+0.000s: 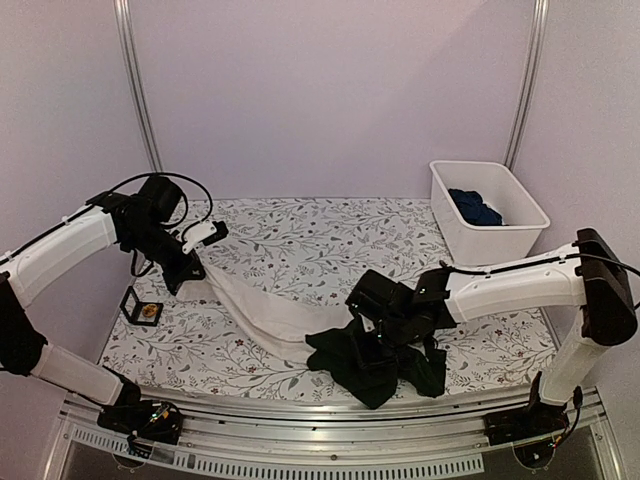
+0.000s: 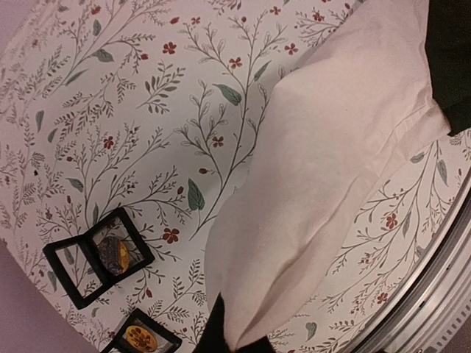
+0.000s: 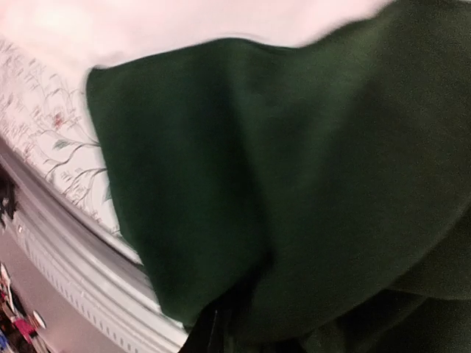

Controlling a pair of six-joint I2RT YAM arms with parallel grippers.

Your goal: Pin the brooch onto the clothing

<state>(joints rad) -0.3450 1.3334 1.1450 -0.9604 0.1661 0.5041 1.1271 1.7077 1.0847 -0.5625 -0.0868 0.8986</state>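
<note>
Dark green sleeve fabric (image 3: 294,184) fills nearly the whole right wrist view. Its cut edge runs down just over the aluminium rail (image 1: 330,425) at the table's near edge. The right gripper (image 1: 372,325) is buried in that bunched dark part of the clothing (image 1: 265,315). Honestly I can't tell if it's clamped or just resting in it.

From there the white body stretches like a band up and left to the left gripper (image 1: 195,270), which is pinched closed on the white end, lifted well up.

Two black-framed cases (image 2: 99,254) lie near the table's left edge, just beside the white fabric but not touching it. Each has something gold inside, and I can't say which one is the brooch.

Roomwise, the floral table cover (image 1: 320,235) is bare behind the shirt all the way to the back wall. The white bin (image 1: 490,235) with a dark blue garment (image 1: 475,208) sits in the far right corner, well apart.
</note>
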